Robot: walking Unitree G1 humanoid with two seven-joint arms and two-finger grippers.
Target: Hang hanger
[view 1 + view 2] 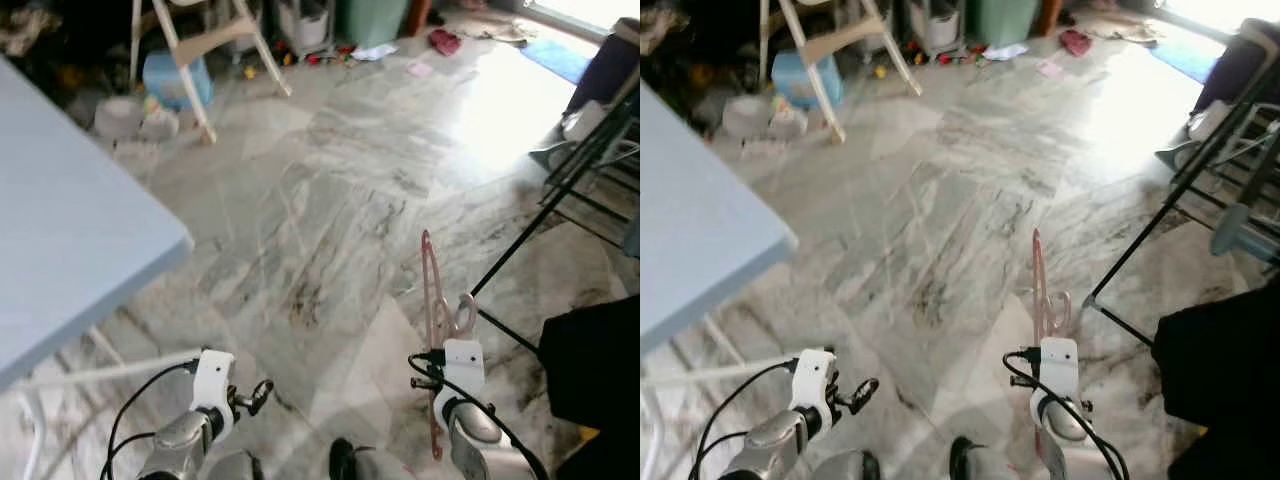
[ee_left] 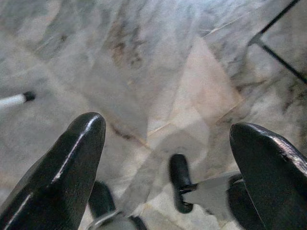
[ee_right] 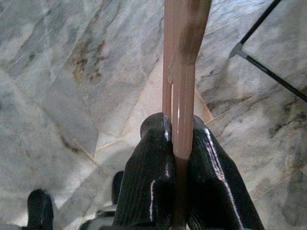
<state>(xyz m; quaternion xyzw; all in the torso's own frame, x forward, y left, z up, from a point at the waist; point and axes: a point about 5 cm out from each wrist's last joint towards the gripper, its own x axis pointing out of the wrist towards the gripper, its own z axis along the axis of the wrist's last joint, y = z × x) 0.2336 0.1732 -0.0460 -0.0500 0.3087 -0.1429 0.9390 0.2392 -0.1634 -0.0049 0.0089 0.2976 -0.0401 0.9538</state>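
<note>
A pale blue table (image 1: 70,230) was seen at the left over a grey marbled floor (image 1: 330,180), with clutter and a wooden frame (image 1: 215,45) beyond. The left gripper (image 2: 168,158) was held low, its fingers spread wide and empty. Further right, a pink hanger (image 1: 433,300) was pinched between the closed fingers of the right gripper (image 3: 178,139), its long axis running forward and away, hook apparently near the wrist. A black rack (image 1: 585,170) stood at the right.
</note>
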